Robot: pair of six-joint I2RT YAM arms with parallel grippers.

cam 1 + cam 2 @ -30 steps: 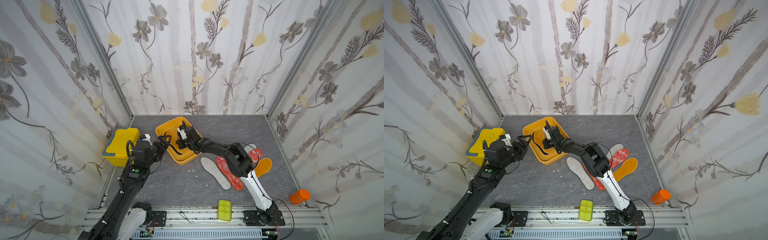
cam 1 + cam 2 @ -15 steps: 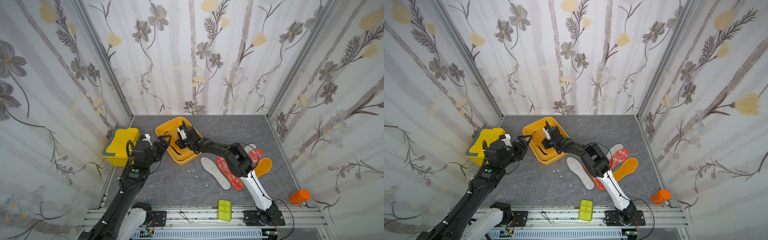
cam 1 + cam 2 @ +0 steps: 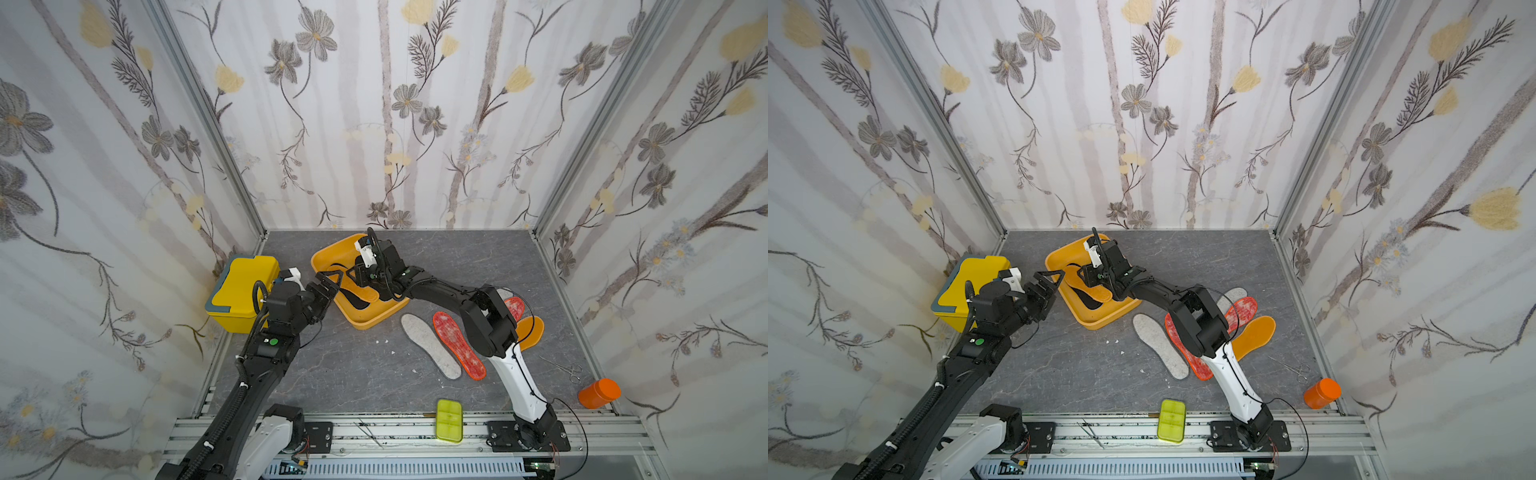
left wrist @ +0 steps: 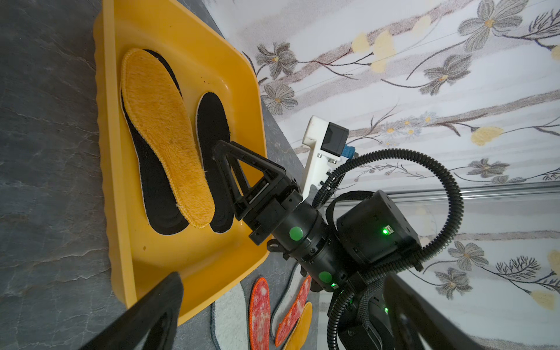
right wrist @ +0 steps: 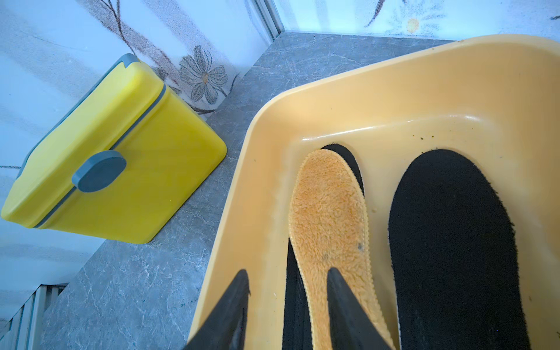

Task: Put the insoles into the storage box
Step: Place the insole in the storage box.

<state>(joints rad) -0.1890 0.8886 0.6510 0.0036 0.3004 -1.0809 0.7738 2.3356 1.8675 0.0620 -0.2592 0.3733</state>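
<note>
Now the storage box [image 3: 382, 316] holds three: two black insoles [image 4: 212, 127], one orange insole [image 4: 163, 136]. Outside lie two grey insoles [image 3: 428, 345], two red insoles [image 3: 457, 345], a second orange insole [image 3: 532, 332]. The left gripper [image 3: 332, 282] and right gripper [image 5: 288, 271] gape, empty.

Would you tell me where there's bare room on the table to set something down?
Bare tabletop lies between the storage box, the grey-white insole, the lime-green case and the left arm. Crowded: the insoles clustered under the right arm.
</note>
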